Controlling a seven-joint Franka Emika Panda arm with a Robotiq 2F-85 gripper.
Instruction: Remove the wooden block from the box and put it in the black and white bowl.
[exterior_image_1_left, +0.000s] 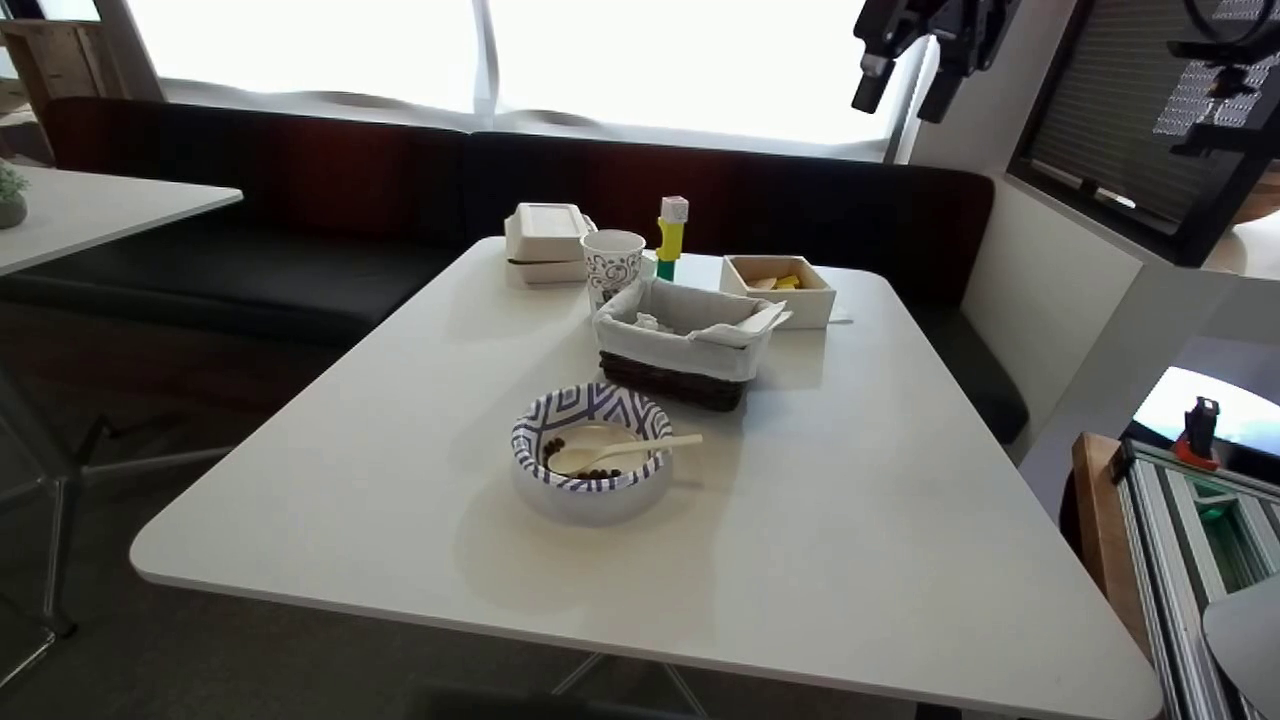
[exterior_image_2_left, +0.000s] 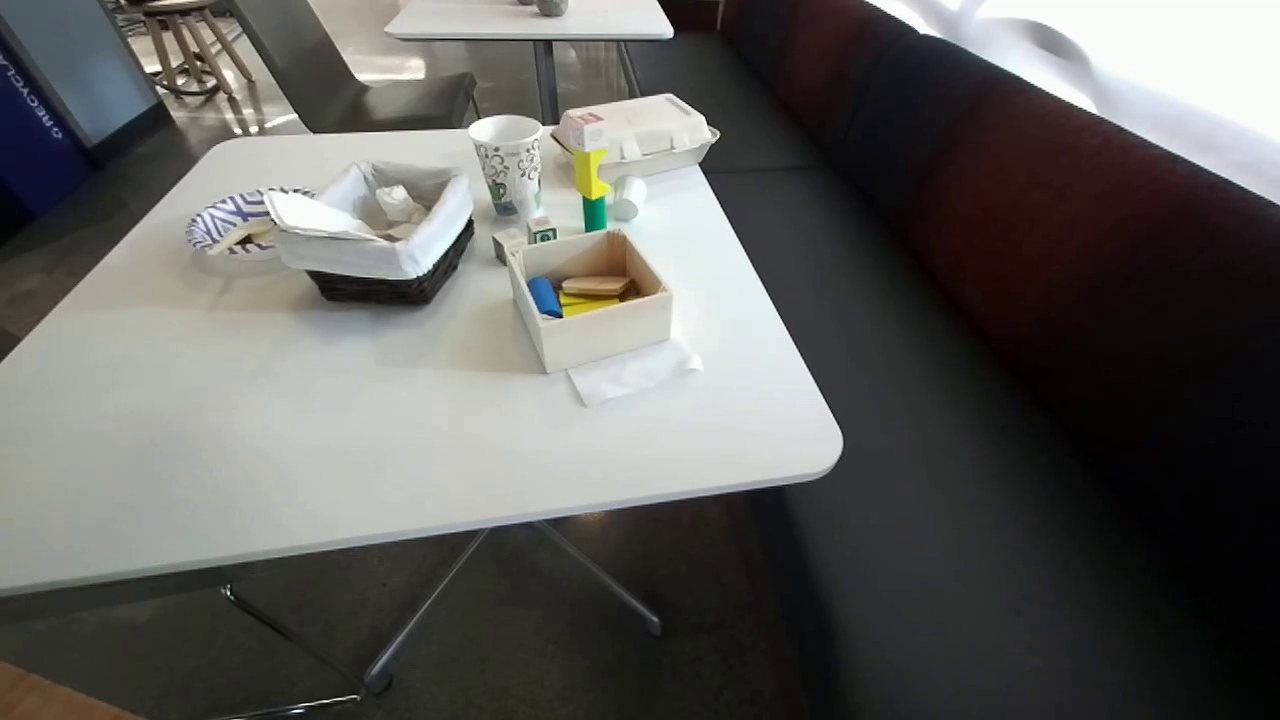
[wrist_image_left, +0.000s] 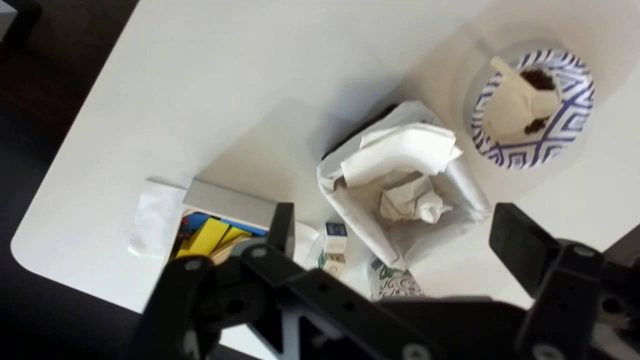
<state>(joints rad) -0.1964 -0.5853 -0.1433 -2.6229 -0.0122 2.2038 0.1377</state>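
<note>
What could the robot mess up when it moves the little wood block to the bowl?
The claw might nudge or grab the yellow blocks, since the tan block sits close to them in the box.
The basket stands between the box and the bowl, so a low carry could bump it.
The spoon sticks out over the bowl's rim, so the tan block might knock it.

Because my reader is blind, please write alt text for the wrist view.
An open, empty gripper hangs above a table: basket near the middle, box of yellow blocks at lower left, bowl with spoon at upper right.
</note>
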